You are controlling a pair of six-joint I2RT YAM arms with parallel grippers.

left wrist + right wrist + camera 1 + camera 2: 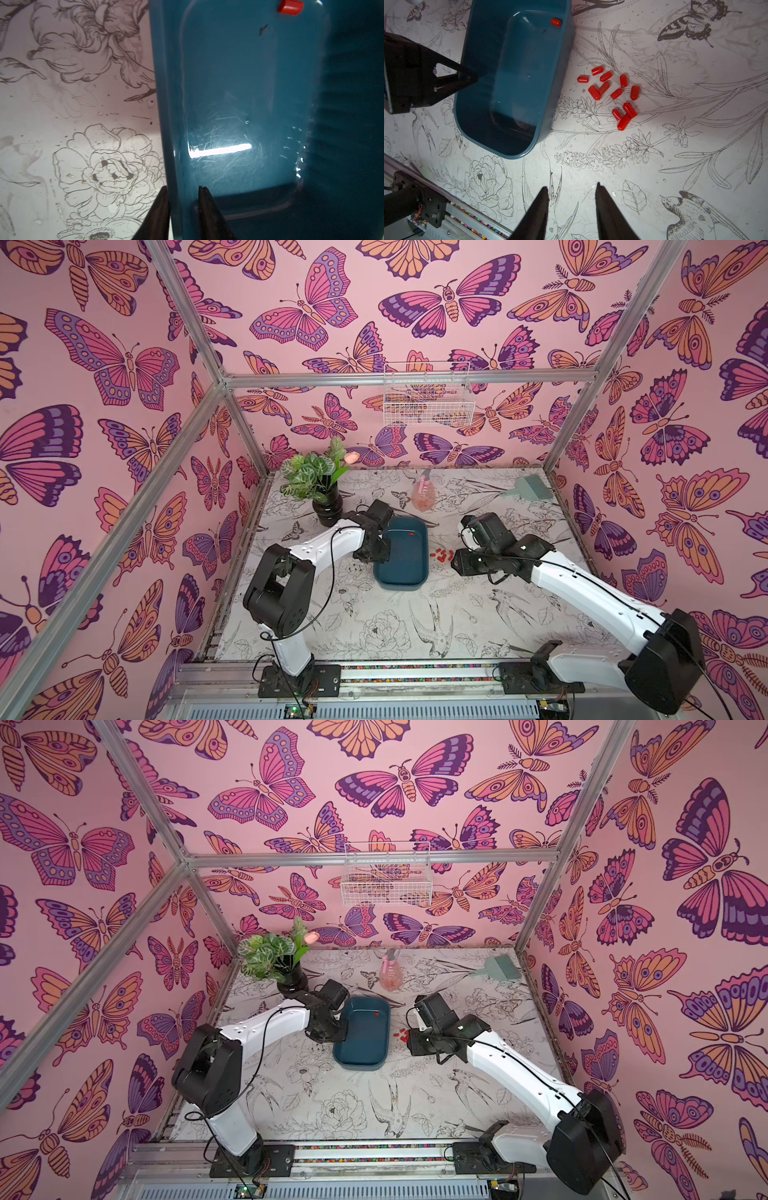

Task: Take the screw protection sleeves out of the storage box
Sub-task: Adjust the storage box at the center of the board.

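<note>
The teal storage box [400, 568] [360, 1048] lies on the table between the arms. One red screw protection sleeve [411, 534] [291, 7] [556, 22] rests in its far right corner. Several more sleeves [441, 554] [402, 1034] [612, 93] lie in a loose pile on the table just right of the box. My left gripper [375, 553] [182, 187] is open and straddles the box's left rim, one finger outside and one inside, with a gap to the wall. To the right of the pile, my right gripper [454, 564] [572, 186] hangs open and empty above the table.
A black vase with a plant [326, 506] stands behind the left arm. A pink spray bottle [424, 493] and a teal brush [528, 485] lie at the back. A white wire basket [428, 406] hangs on the rear wall.
</note>
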